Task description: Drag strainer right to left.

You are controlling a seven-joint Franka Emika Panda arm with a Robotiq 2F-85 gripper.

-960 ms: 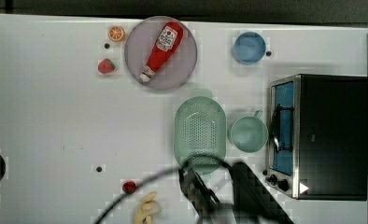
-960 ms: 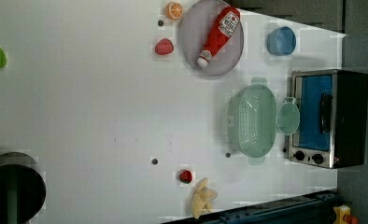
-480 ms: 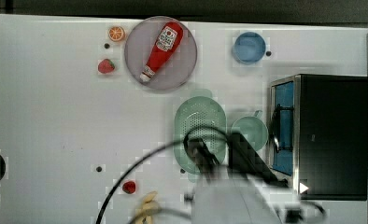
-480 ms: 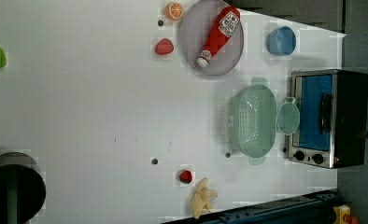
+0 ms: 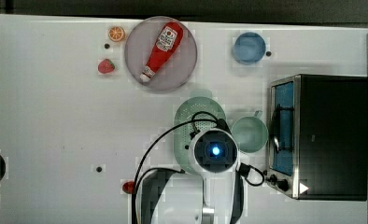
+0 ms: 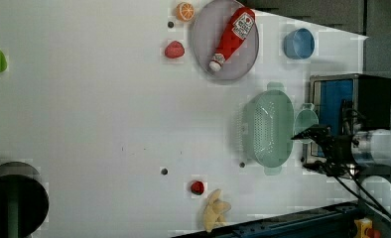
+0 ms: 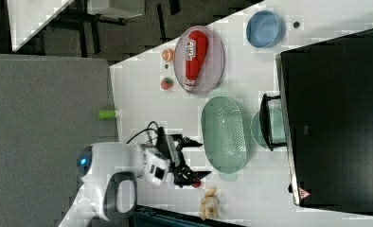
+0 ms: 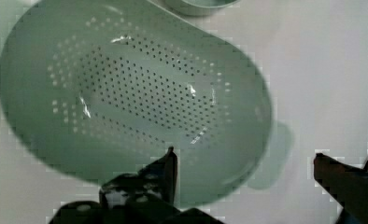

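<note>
Mint-green plastic, the strainer point(image 5: 197, 119) lies right of centre on the white bench point(image 5: 56, 121) in the top view, just beside a mint cup point(image 5: 250, 134) and below the grey plate point(image 5: 161, 53). The arm reaches in from the top view's bottom edge, its wrist hanging over the strainer's lower half. The gripper point(image 8: 245, 168) is spread, fingers still well above the strainer. A second ago the arm sat lower in frame; the strainer has not shifted.
</note>
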